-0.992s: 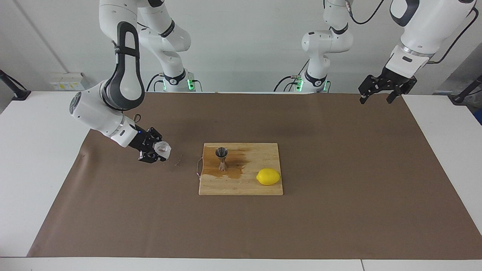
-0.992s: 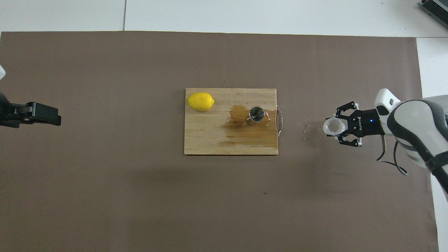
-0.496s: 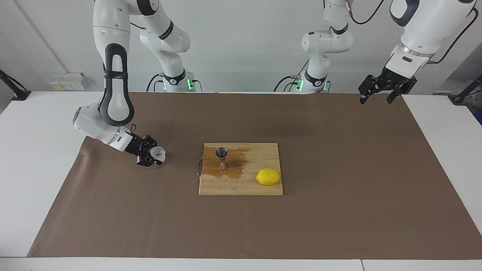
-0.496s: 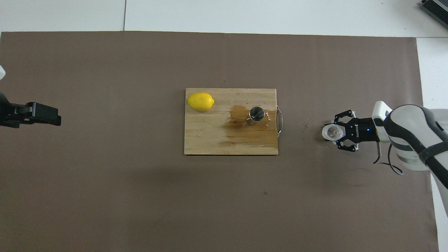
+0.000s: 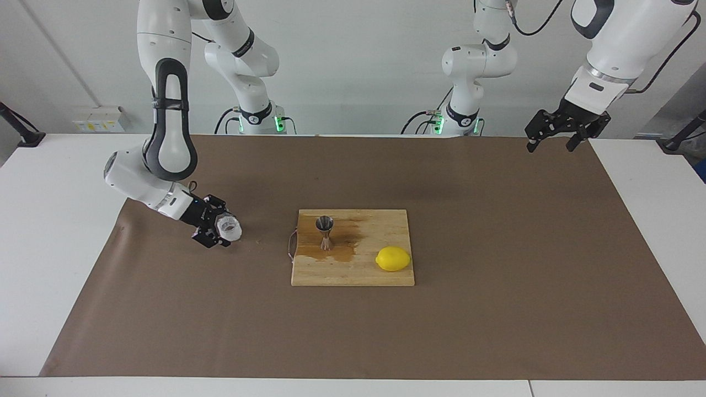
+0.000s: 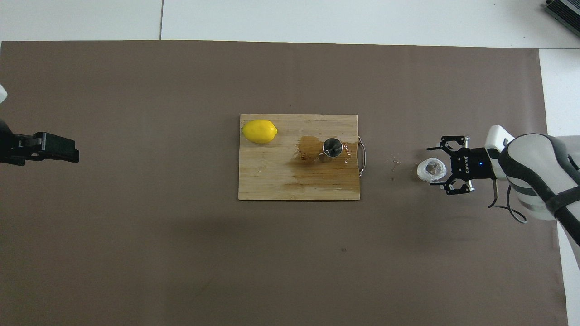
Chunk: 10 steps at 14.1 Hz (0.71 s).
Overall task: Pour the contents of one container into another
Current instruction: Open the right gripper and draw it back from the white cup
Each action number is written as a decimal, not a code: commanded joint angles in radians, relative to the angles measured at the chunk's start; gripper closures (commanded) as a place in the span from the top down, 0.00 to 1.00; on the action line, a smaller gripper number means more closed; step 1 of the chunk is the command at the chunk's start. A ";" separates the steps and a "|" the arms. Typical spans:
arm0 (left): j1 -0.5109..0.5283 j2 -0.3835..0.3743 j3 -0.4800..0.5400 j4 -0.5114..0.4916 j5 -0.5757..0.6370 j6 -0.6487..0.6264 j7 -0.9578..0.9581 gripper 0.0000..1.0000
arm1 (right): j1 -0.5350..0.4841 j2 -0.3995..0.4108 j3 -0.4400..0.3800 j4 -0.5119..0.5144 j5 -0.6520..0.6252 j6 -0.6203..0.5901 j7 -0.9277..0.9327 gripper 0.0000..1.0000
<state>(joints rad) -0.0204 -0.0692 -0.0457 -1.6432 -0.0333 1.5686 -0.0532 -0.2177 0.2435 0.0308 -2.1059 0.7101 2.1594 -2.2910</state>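
- On the brown mat toward the right arm's end of the counter, the clear cup [image 5: 228,226] [image 6: 431,169] stands upright.
- Right gripper [image 5: 212,231] [image 6: 446,166]: fingers spread around the cup, not gripping.
- Steel jigger [image 5: 325,232] [image 6: 332,148] stands on the wet cutting board [image 5: 353,273] [image 6: 272,181], near a lemon [image 5: 392,258] [image 6: 259,131].
- Left gripper [image 5: 553,141] [image 6: 54,147]: waits aloft, fingers open, empty.

White lettering on right hand [image 6: 446,170], perhaps a brand, unreadable

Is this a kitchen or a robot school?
Probably a robot lab, set up like a tiny kitchen. Two white arms stand at a plain table covered in brown paper, with only a cutting board, lemon, jigger and clear cup.
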 commanded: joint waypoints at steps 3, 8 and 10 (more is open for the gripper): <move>0.008 -0.031 -0.005 -0.029 -0.008 -0.007 0.006 1.00 | 0.020 -0.144 0.006 -0.014 -0.190 -0.067 0.325 1.00; 0.008 -0.031 -0.005 -0.029 -0.008 -0.007 0.006 1.00 | 0.029 -0.167 0.009 -0.006 -0.335 -0.073 0.807 1.00; 0.008 -0.029 -0.005 -0.029 -0.008 -0.007 0.006 1.00 | 0.057 -0.167 0.006 -0.005 -0.394 -0.070 0.950 1.00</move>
<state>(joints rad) -0.0204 -0.0692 -0.0457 -1.6432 -0.0333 1.5685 -0.0532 -0.1793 0.0854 0.0329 -2.1055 0.3772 2.0836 -1.4882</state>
